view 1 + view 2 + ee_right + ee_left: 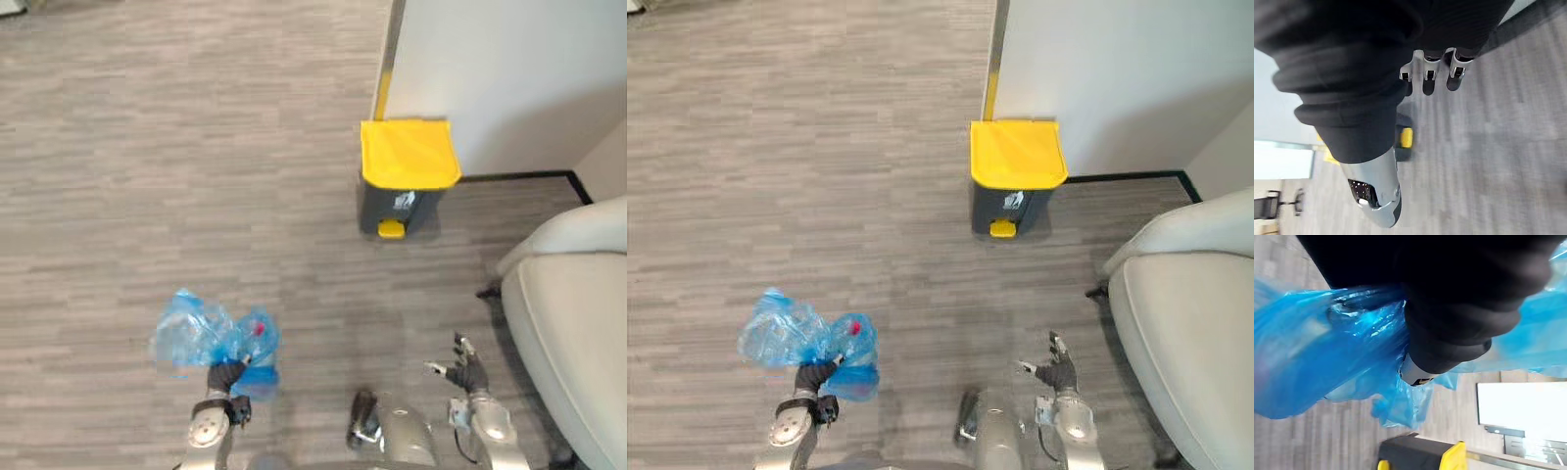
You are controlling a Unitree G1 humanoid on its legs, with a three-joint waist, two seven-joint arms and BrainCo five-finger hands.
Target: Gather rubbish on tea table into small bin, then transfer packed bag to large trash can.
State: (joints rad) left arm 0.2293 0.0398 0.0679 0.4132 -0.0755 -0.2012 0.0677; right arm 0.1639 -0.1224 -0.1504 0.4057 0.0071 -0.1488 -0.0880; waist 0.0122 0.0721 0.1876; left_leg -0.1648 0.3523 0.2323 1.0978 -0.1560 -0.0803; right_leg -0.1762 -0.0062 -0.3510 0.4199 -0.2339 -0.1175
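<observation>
The left hand (227, 375) has its fingers closed on the bunched plastic of the blue bag (196, 333), which balloons just past them, clear of the floor (147, 176). On the right hand (468, 372) the fingers (1429, 83) hang loosely spread (thumb apart), holding nothing. The yellow-lidded bin (407, 157) stands well beyond both, against the wall (509, 69).

Bright even indoor light, soft faint shadows

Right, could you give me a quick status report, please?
Left hand shut on blue bag. Right hand open, empty. Yellow-lidded trash can ahead, lid shut.
</observation>
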